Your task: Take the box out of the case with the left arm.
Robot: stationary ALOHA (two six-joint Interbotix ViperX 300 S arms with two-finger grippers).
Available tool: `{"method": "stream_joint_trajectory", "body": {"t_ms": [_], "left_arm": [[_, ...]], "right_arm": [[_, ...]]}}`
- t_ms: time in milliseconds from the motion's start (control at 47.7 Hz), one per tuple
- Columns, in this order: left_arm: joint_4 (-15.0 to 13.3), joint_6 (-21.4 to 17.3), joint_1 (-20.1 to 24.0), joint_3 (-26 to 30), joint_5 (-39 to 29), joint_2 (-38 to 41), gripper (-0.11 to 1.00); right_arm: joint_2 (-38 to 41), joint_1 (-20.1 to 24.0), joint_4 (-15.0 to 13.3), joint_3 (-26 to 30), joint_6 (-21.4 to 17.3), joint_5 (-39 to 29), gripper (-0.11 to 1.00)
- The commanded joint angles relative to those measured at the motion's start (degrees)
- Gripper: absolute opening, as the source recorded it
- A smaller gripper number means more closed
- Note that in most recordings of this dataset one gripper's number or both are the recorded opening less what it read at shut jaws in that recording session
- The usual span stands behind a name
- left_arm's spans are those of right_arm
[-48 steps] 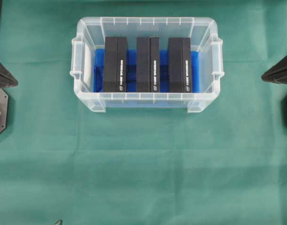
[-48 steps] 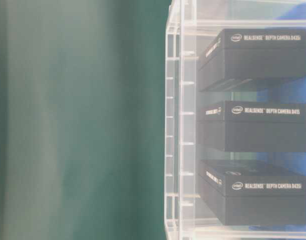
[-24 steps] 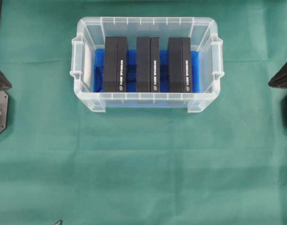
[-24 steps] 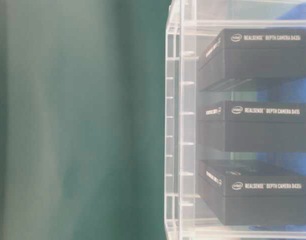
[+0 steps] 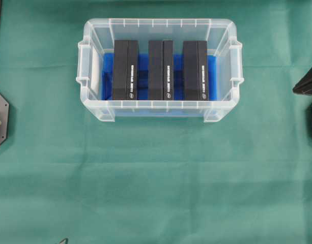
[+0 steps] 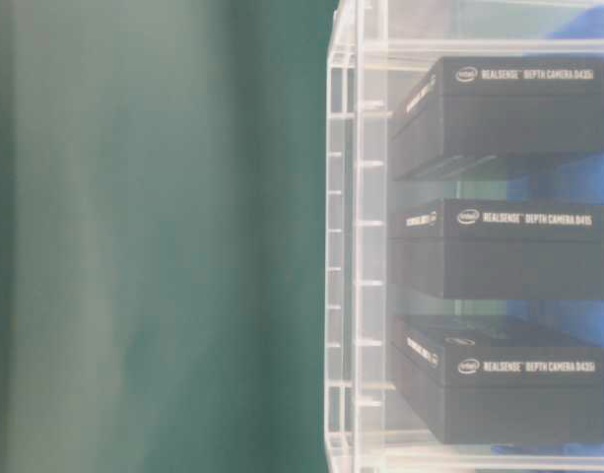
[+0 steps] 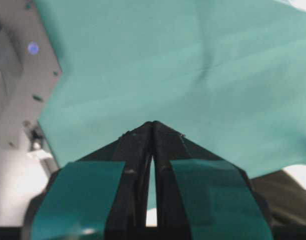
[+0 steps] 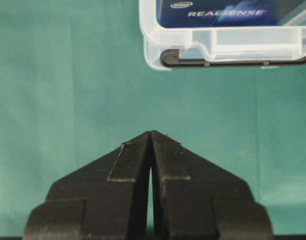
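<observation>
Black boxes (image 5: 125, 70) stand spaced in the case (image 5: 89, 76); left gripper (image 7: 153, 126) and right gripper (image 8: 151, 135) clenched, empty, well apart.

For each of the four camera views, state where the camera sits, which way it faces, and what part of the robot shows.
Overhead: above, facing down on the case; arm parts at both edges.
Table-level: low, facing the case wall; no robot.
Left wrist: behind the shut left tool, over the green cloth.
Right wrist: behind the shut right tool, facing the case.
Shared: both exterior views show three black boxes.
</observation>
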State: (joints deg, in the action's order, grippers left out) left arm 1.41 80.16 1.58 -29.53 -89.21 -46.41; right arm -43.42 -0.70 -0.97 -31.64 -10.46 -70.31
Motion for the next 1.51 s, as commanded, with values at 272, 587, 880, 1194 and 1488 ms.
{"method": "stream_joint_trajectory", "body": {"t_ms": [272, 587, 880, 1194, 1488], "left_arm": [[1.14, 1.14, 2.64, 1.23, -1.14, 1.23, 0.02], [3.25, -7.03, 15.38, 1.23, -1.05, 1.93, 0.04], [1.85, -15.91, 27.42, 1.67, -1.41, 3.6, 0.04], [-0.26, -17.67, 28.3, 1.49, -0.53, 3.25, 0.04], [-0.97, -17.75, 27.86, 0.7, -0.79, 2.81, 0.11]], "right_arm": [[0.09, -0.09, -0.18, 1.76, -0.26, -0.97, 0.0], [0.09, -0.09, -1.14, 1.76, -0.26, -1.05, 0.0], [0.09, -0.09, -1.67, 1.67, -0.26, -2.2, 0.0], [0.09, -0.09, -1.85, 1.67, -0.18, -3.25, 0.0], [0.44, -0.09, -2.46, 1.49, -0.26, -3.25, 0.0]]}}
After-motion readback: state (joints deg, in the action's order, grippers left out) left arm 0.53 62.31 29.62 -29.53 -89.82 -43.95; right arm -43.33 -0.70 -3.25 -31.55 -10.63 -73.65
